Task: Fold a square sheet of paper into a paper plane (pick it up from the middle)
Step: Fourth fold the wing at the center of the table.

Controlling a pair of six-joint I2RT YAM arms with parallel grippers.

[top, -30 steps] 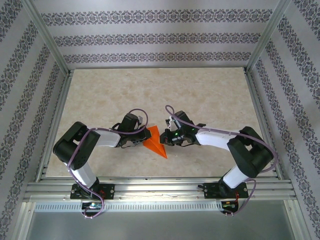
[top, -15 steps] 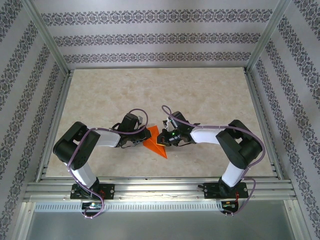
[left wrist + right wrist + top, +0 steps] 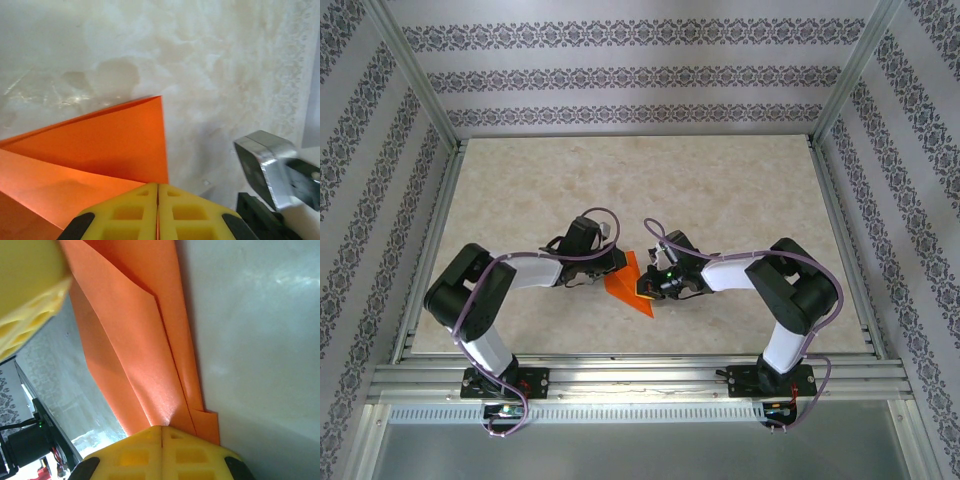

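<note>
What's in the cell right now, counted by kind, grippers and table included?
Folded orange paper: 1
Grippers: 2, the left gripper and the right gripper, both with yellow pads closed at the paper
Table: 1
Total: 4

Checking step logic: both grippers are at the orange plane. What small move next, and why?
Probably keep the left gripper shut and press it down along the fold: the plane looks folded to a point, and the right gripper is shut on its other side, so one hold seems enough.
</note>
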